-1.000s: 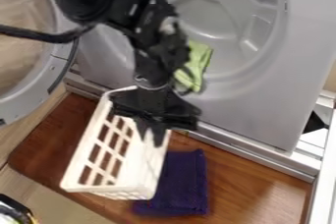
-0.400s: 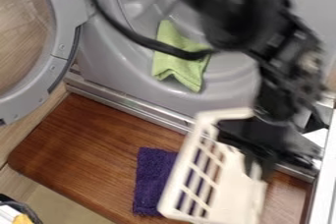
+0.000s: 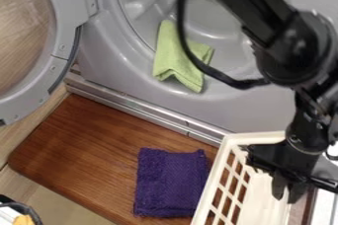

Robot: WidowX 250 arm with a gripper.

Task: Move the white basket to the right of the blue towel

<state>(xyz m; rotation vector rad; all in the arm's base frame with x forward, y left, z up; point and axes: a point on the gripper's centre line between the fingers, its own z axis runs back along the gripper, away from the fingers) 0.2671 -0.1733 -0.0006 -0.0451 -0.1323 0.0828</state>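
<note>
At the lower right of the camera view, the black gripper (image 3: 288,193) hangs over the white basket (image 3: 228,184), its fingers closed on the basket near the right side. The basket is a slatted plastic one, looks tilted, and runs past the bottom edge; the gripper and arm cover part of its far right side. Folded on the wooden board lies the dark blue-purple towel (image 3: 170,182), just left of the basket, whose left rim comes close to the towel's right edge.
A green cloth (image 3: 177,58) drapes over the grey drum opening behind. The wooden board (image 3: 92,155) stretches left of the towel. The round open door (image 3: 63,51) stands at upper left, and a metal ledge (image 3: 145,113) borders the board.
Gripper and basket have travelled together to the right, from over the towel's left part to its right side. The towel and green cloth are now uncovered and have stayed in place.
</note>
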